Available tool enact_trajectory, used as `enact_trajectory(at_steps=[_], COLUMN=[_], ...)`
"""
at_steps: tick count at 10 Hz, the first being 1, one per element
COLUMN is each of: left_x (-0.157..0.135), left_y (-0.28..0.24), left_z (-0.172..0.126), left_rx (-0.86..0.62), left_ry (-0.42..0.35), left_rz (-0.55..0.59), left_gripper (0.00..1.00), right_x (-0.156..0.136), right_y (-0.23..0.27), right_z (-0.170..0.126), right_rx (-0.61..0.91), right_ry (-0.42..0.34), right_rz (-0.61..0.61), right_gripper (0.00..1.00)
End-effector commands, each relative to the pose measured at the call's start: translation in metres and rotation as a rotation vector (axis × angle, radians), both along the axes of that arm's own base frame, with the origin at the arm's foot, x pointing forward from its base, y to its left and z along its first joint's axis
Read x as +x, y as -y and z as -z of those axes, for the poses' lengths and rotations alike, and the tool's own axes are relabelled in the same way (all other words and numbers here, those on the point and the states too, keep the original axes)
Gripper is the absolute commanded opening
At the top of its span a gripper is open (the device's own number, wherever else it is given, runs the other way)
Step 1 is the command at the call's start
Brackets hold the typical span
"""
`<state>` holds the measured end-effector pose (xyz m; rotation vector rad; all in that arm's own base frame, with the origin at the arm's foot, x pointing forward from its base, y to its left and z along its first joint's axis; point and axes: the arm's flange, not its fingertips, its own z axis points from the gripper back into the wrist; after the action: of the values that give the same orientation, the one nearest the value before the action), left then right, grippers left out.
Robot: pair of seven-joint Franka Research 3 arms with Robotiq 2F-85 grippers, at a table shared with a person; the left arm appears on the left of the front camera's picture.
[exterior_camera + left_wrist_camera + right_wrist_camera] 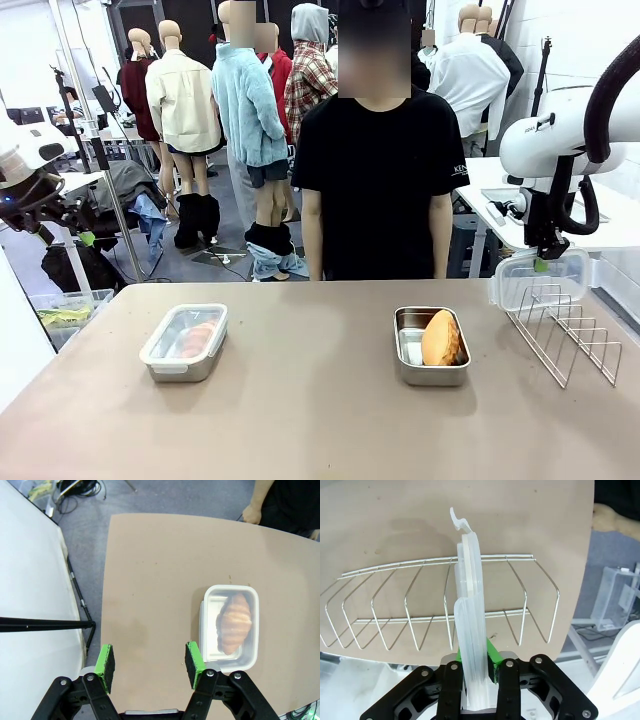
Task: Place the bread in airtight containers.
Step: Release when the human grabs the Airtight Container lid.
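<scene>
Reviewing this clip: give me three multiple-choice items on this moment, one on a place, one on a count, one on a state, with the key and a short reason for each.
1. Where is the croissant?
A. On the wire rack
B. In the lidded container
C. In a person's hand

2. How many steel containers sit on the table?
A. One
B. Two
C. Four

3. What is the right gripper doing?
A. Standing open over the bun
B. Shut on a clear lid
C. Holding the croissant

Key:
1 B, the croissant shows through the closed lid of the left container.
2 B, the lidded container and the open container holding the bun.
3 B, the green pads pinch the clear lid edge-up above the wire rack; the left gripper stands open.
</scene>
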<state>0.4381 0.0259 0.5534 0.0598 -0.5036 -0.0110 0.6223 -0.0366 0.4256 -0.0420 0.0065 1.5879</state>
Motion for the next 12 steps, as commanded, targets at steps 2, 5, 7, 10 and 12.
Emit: enact_trajectory(at_steps=[2, 5, 7, 10, 12], left_x=[-0.001, -0.001, -0.001, -0.001, -0.001], left_y=[0.0, 0.0, 0.0, 0.0, 0.0], left_z=[-0.001, -0.001, -0.001, -0.001, -0.001], left_rx=[-0.003, -0.003, -0.003, -0.003, -0.003], left_ry=[0.003, 0.003, 0.003, 0.003, 0.003], left_rz=[-0.019, -0.019, -0.019, -0.019, -0.019], left_gripper=[0.74, 0.74, 0.74, 0.74, 0.74], right_x=[0.0, -0.015, -0.025, -0.029, -0.015], right_y=[-0.001, -0.002, 0.002, 0.003, -0.005], right_z=[0.0, -0.029, -0.061, -0.114, -0.14], right_rx=[-0.001, -0.013, 0.024, 0.103, 0.203], right_ry=[0.0, 0.04, 0.07, 0.096, 0.06], right_rz=[-0.001, 0.005, 0.044, 0.112, 0.267], right_gripper=[0.0, 0.0, 0.0, 0.0, 0.0])
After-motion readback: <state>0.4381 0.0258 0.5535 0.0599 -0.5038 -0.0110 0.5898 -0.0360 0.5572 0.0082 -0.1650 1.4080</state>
